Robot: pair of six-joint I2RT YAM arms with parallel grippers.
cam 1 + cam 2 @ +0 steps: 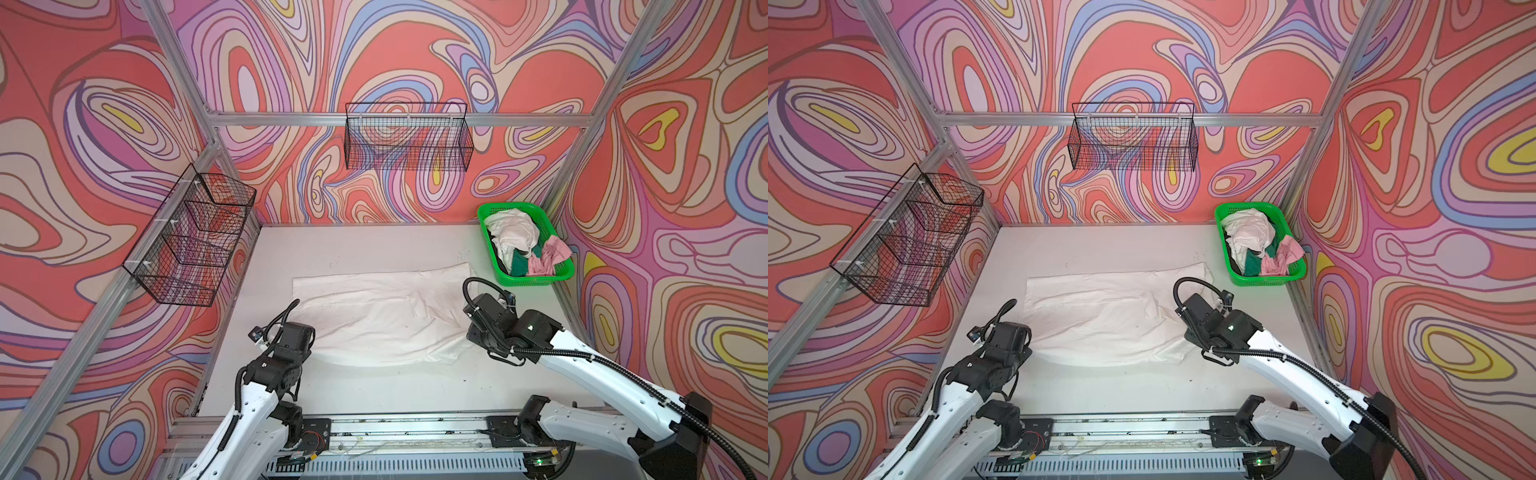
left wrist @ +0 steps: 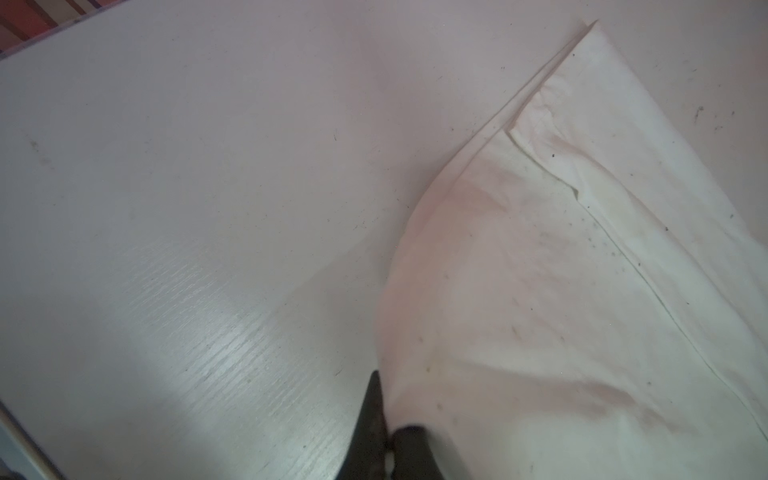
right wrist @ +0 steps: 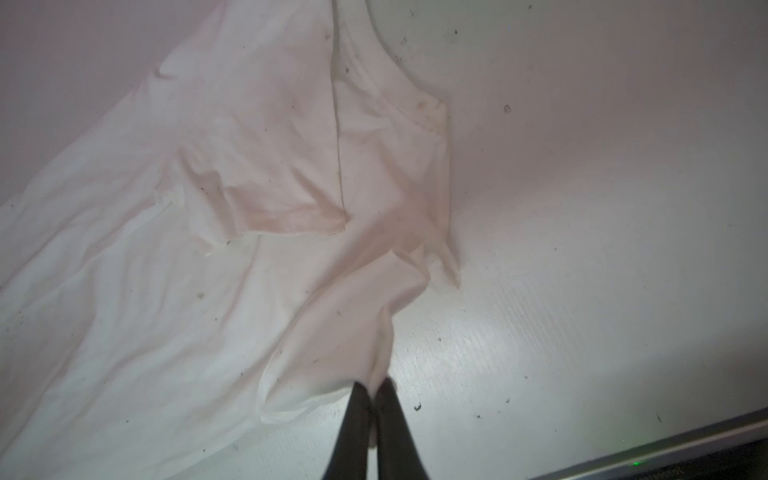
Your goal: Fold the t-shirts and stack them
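A large white t-shirt (image 1: pixel 382 320) (image 1: pixel 1108 320) lies spread and wrinkled across the middle of the table in both top views. My left gripper (image 2: pixel 386 419) is shut on the shirt's (image 2: pixel 540 311) near left edge, with cloth pinched between the black fingers. My right gripper (image 3: pixel 374 390) is shut on a bunched fold at the shirt's (image 3: pixel 208 270) near right edge, which is lifted slightly. In both top views the wrists hide both sets of fingertips. More t-shirts are heaped in the basket: white (image 1: pixel 513 232), dark green (image 1: pixel 519 266) and pale pink (image 1: pixel 544 257).
The bright green mesh basket (image 1: pixel 540 280) stands at the table's back right corner. Two black wire baskets hang on the walls, one at the back (image 1: pixel 409 141) and one on the left (image 1: pixel 191 241). An aluminium rail (image 1: pixel 407 428) runs along the front edge.
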